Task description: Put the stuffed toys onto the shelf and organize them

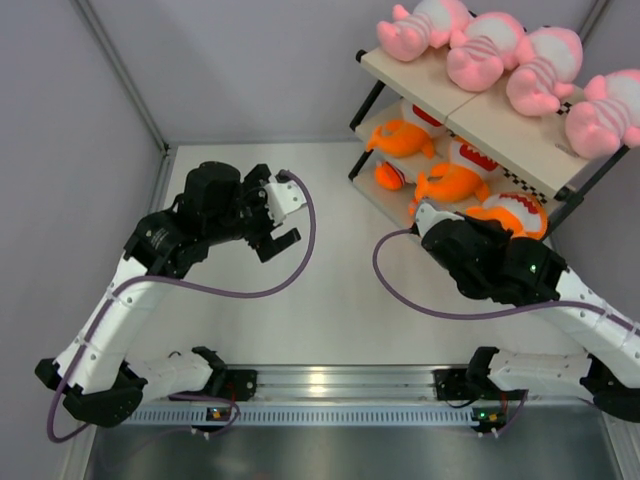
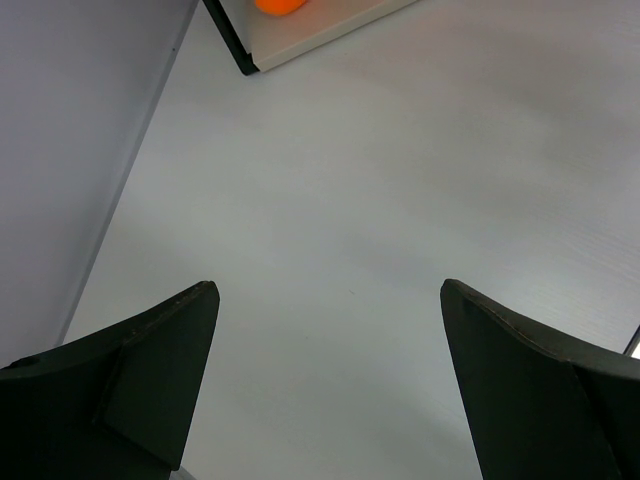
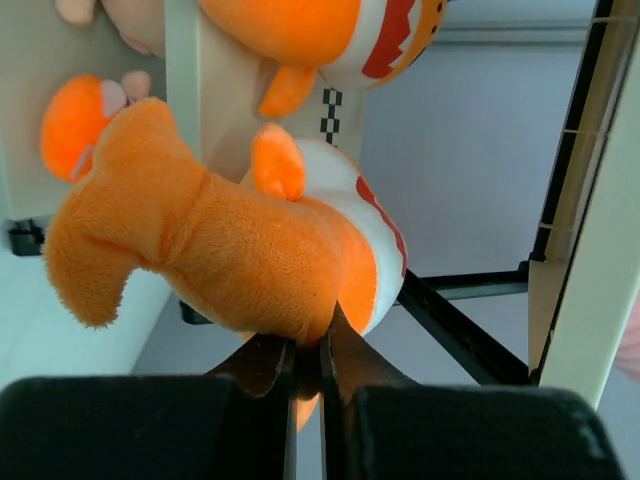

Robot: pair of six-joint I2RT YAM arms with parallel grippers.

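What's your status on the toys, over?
Left gripper open, empty, over table. Right gripper shut on orange toy at shelf. Four pink toys on top. Nothing blocking seen.

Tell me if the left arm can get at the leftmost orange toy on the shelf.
Probably yes: the left gripper is open, empty, and only bare table separates it from the leftmost orange toy; the right gripper works further right.
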